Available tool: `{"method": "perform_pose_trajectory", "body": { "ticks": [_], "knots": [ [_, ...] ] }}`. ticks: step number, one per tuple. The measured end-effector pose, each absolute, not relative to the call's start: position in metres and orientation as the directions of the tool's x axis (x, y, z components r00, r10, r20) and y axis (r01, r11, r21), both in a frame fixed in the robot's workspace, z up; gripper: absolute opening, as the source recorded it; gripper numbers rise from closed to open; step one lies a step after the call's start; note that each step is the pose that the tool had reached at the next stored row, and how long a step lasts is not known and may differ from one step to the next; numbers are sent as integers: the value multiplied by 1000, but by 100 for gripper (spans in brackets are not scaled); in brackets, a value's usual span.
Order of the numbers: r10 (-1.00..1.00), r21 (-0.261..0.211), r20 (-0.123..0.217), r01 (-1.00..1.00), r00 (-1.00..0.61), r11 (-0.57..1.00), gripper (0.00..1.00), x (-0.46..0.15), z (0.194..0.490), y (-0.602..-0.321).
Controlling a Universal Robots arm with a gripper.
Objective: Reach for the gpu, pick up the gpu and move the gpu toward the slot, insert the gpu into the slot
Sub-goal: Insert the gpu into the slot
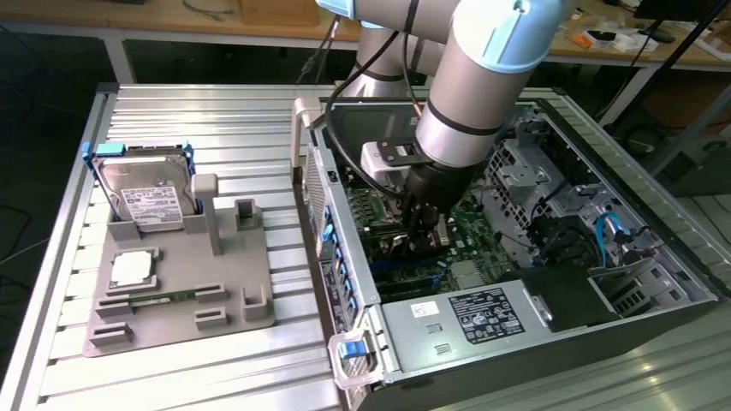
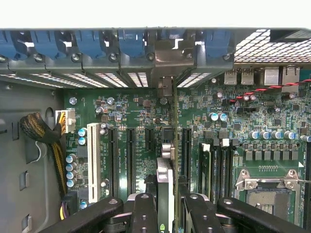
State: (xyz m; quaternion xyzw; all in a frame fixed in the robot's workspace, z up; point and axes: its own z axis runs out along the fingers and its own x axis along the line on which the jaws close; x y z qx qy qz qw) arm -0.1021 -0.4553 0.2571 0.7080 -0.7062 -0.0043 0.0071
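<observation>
My gripper is shut on the gpu, which I see edge-on as a thin dark card standing upright between the two black fingers. The card runs across the green motherboard, in line with the long black slots. Its silver bracket end meets the rear wall of the case under the blue clips. The slot directly under the card is hidden by the card. In the exterior view the gripper reaches down into the open computer case, with the gpu dark below it.
Outside the case, on the exterior view's left, a grey fixture plate carries a silver hard drive, a processor chip and a green memory stick. A power supply, cables and drive cages crowd the case.
</observation>
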Motion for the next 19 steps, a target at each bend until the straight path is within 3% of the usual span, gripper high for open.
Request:
{"method": "perform_pose_trajectory", "body": {
  "ticks": [19],
  "knots": [
    [-1000, 16, 2, -1000, 2, -2, 27, -102, 256, -455]
  ]
}}
